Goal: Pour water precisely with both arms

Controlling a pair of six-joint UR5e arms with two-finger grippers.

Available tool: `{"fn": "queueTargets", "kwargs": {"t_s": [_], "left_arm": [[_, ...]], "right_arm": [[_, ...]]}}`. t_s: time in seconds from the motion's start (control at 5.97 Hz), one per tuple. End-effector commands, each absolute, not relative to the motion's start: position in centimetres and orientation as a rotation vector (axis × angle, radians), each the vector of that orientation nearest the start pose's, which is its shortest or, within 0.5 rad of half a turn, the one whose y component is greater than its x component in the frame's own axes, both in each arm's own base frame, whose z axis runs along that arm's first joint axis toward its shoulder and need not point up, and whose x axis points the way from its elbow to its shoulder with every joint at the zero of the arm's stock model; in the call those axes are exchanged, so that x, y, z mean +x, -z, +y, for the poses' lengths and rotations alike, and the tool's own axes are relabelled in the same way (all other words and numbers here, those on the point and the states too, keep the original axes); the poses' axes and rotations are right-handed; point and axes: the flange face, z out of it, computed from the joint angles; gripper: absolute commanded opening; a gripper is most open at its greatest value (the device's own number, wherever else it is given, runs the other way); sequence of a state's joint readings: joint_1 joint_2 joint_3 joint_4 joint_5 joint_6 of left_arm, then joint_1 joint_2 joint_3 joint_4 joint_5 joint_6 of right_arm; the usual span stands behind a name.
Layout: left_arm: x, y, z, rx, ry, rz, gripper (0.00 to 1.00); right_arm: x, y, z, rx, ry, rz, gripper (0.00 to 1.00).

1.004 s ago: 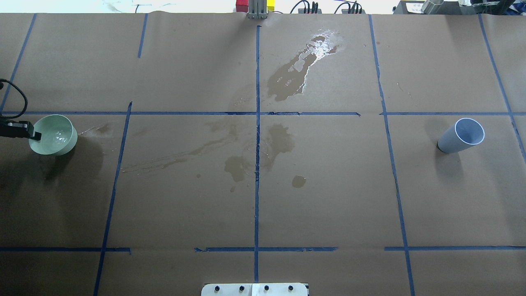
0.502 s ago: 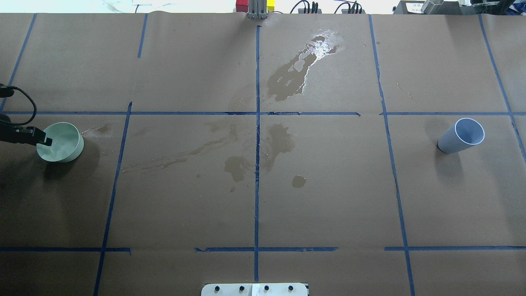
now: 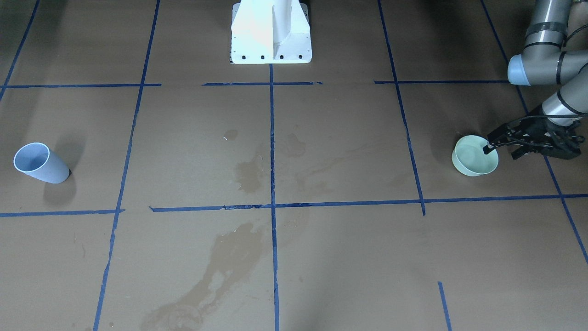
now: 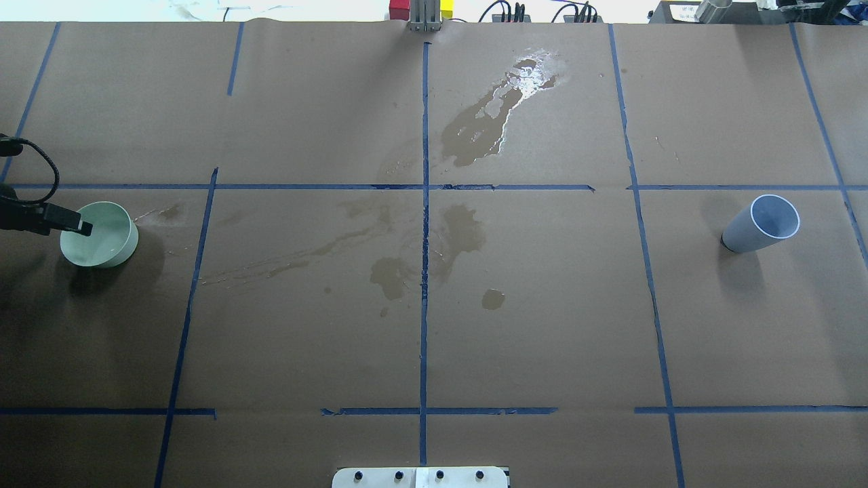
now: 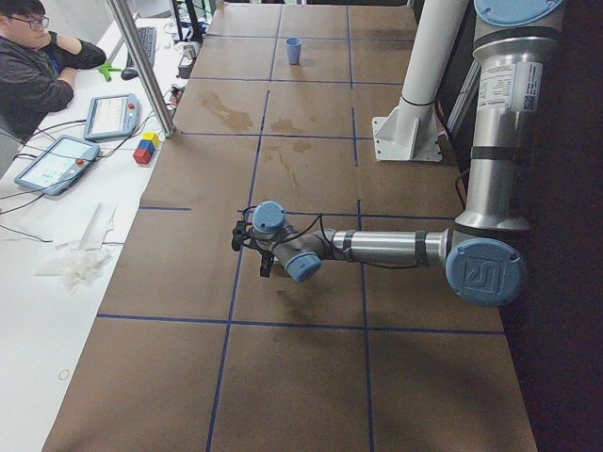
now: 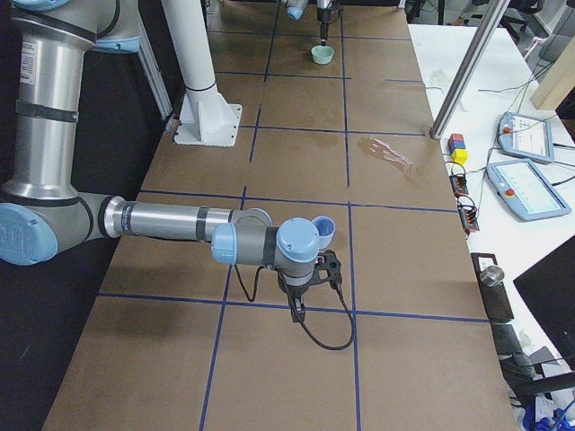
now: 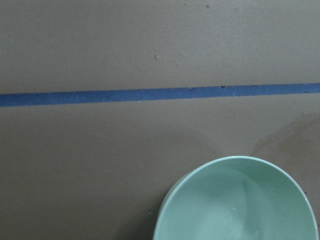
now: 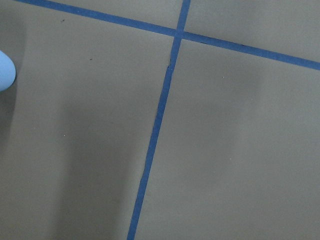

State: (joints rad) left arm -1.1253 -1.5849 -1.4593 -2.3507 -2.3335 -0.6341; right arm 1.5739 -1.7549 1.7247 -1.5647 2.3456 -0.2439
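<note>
Brown table (image 4: 542, 325) holds green bowl (image 4: 103, 241) upright, left jaws spread astride its rim; right jaws: open and empty.

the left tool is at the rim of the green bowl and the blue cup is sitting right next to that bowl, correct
Not quite. The left tool is at the rim of the green bowl, but the blue cup is not next to it. It sits at the opposite end of the table, far from the bowl, as the overhead exterior view shows.
</note>
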Motion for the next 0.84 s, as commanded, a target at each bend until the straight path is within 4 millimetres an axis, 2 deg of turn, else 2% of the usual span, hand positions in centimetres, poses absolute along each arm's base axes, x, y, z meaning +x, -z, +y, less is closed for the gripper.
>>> {"fn": "queueTargets", "kwargs": {"t_s": [0.0, 0.17, 0.33, 0.5, 0.67], "left_arm": [[9.8, -61.2, -51.4, 0.197, -0.17, 0.878, 1.0], [6.0, -60.7, -51.7, 0.178, -0.22, 0.823, 1.0], [2.5, -61.8, -51.4, 0.118, -0.245, 0.79, 1.0], [-1.1, -62.6, -50.7, 0.06, -0.23, 0.782, 1.0], [-4.3, -62.1, -49.7, 0.011, -0.181, 0.787, 1.0]], "right_arm": [[6.5, -66.5, -41.3, 0.075, 0.22, -0.773, 1.0], [6.5, -66.4, -41.4, 0.077, 0.221, -0.773, 1.0], [6.5, -66.3, -41.4, 0.078, 0.222, -0.773, 1.0], [6.5, -66.4, -41.4, 0.077, 0.221, -0.771, 1.0], [6.5, -66.3, -41.4, 0.078, 0.222, -0.771, 1.0]]}}
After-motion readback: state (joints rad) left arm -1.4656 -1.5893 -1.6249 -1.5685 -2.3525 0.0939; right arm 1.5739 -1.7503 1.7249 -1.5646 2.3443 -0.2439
